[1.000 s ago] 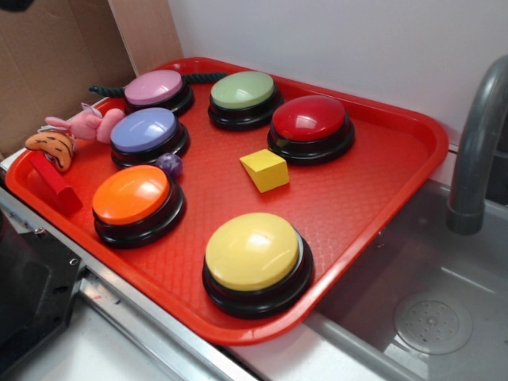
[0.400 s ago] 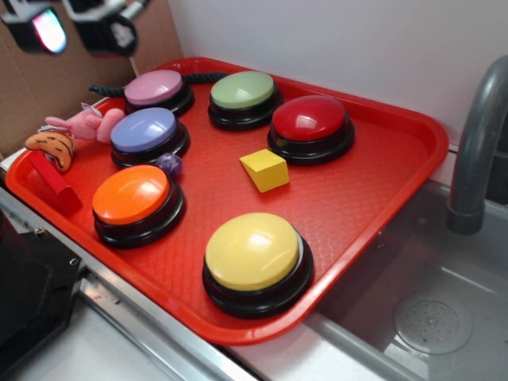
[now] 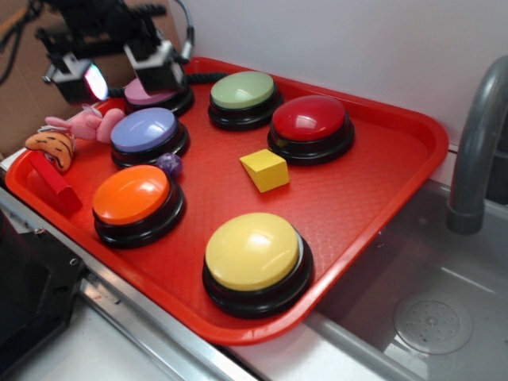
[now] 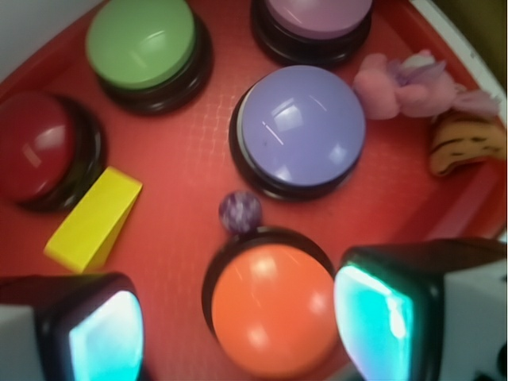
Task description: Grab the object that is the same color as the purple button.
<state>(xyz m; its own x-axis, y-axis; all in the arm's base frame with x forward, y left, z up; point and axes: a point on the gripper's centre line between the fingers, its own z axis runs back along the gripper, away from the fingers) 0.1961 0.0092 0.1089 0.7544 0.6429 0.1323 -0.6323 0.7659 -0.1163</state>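
Nearest the outside camera sat the yellow button (image 3: 252, 251), then the orange button (image 3: 131, 194). The small purple lump (image 3: 168, 164) lay wedged between it and the purple button (image 3: 144, 129). Farther back the gripper (image 3: 119, 70) hung above the tray (image 3: 381, 190), jaws apart and empty, well clear of the lump.

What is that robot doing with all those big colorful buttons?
The robot's claw is open and hanging above the back corner of the red tray, holding nothing. It wants the little purple lump that matches the purple button. That lump sits on the tray, tucked between the purple button and the orange button. Nothing has been grabbed yet.
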